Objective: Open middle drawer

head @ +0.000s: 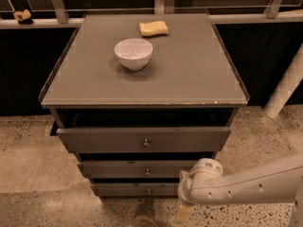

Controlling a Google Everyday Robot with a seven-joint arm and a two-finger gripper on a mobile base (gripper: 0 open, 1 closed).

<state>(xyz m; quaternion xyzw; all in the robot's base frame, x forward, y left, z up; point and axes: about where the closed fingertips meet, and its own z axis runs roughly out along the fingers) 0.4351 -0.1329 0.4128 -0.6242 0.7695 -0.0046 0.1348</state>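
Note:
The middle drawer is the second of three grey-brown fronts, with a small round knob at its centre. It sits set back under the top drawer, which sticks out a little further. The bottom drawer is below it. My gripper hangs low at the bottom of the view, in front of the right part of the lower drawers, to the right of and below the middle knob. It holds nothing that I can see.
The white arm comes in from the right. On the cabinet top stand a white bowl and a yellow sponge. A white post stands at the right. Speckled floor surrounds the cabinet.

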